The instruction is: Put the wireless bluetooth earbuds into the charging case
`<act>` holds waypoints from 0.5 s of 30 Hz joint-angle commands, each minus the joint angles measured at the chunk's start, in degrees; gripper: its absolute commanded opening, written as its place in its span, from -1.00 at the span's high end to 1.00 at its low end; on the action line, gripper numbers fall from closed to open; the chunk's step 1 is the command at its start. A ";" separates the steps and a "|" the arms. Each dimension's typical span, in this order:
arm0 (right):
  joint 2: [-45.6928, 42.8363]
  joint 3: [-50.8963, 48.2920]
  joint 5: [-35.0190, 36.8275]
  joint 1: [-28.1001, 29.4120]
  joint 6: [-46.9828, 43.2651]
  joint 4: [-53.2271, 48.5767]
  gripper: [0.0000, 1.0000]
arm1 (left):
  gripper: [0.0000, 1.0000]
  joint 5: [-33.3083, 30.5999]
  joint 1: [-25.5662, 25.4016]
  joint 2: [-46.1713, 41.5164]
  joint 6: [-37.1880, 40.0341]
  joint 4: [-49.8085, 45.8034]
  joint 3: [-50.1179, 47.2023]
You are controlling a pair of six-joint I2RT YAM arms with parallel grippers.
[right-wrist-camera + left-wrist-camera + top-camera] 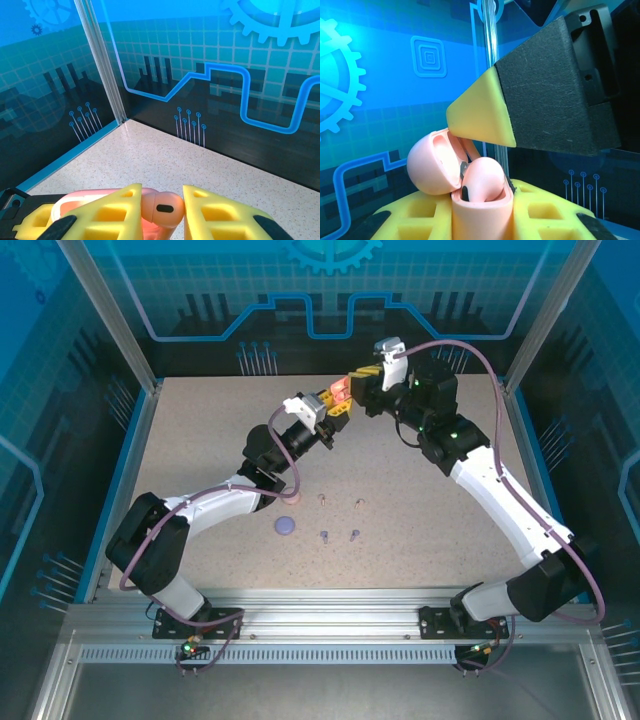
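Note:
My left gripper (337, 405) is raised over the far middle of the table, shut on the open coral charging case (481, 216), whose lid (431, 162) is swung back to the left. One coral earbud (484, 179) sits in the case's well. My right gripper (161, 209) hovers just above the case and is part open, with nothing held between the yellow fingers (107, 212). One right fingertip (480, 114) hangs over the lid. On the table lie two pale pink earbuds (321, 500) and two purple earbuds (324, 535).
A purple case (287, 525) lies on the speckled table (430, 490) beside the left forearm, with a pale pink case (297, 503) half hidden under that arm. Glass walls and metal posts (112, 315) enclose the table.

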 commanded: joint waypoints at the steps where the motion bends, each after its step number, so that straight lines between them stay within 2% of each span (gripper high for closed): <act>1: 0.59 -1.15 1.88 0.37 -0.62 1.05 0.54 | 1.00 0.16 -0.50 -0.77 0.37 3.37 1.71; 15: -1.37 -3.58 2.89 1.65 -1.70 0.51 0.56 | 1.00 -0.10 -0.49 -0.68 0.46 3.58 2.15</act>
